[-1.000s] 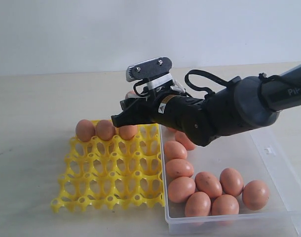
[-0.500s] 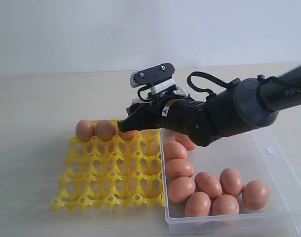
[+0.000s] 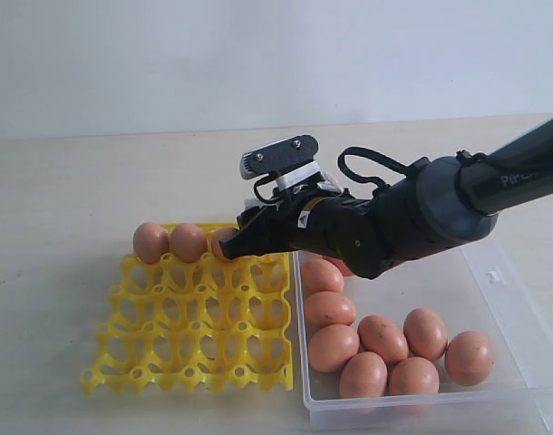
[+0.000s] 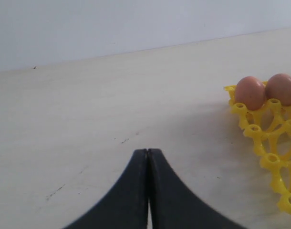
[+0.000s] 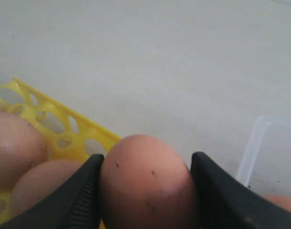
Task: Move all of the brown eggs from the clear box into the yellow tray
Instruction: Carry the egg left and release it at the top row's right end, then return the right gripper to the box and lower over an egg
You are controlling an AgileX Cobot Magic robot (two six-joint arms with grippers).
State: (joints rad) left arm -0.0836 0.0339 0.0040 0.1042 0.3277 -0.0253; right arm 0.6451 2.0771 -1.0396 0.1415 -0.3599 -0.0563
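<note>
**Left gripper** [image 4: 148,152], one. Its black fingers are pressed together with nothing between them. It shows only in the left wrist view, over the pale tabletop [image 3: 68,172], with a tray corner and two eggs off to one side.

**Bright yellow square plastic egg tray** [image 3: 186,317], one. It lies directly under and to the left of the right gripper's tip.

**Smooth orange-brown oval eggs**, thirteen counted.
- Three sit in the tray's far row. A first egg [image 3: 151,242] and a second egg [image 3: 188,242] stand clear to the left of the fingertips. A third egg [image 3: 221,243], just beside the fingertips, is half covered by them.
- A fourth egg [image 5: 145,181] is seen only in the right wrist view. In the exterior view the gripper body hides it.
- Eight lie loose in the box, below and to the right of the gripper. A ninth egg [image 3: 343,265] is only a sliver under the arm.

**Right gripper** [image 3: 233,245], one. It is clamped on the fourth egg, low over the tray's far row.

**Shallow transparent plastic box** [image 3: 494,308], one. It sits just beside the tray, beneath the arm behind the gripper. Its near right corner is cut off by the frame.
</note>
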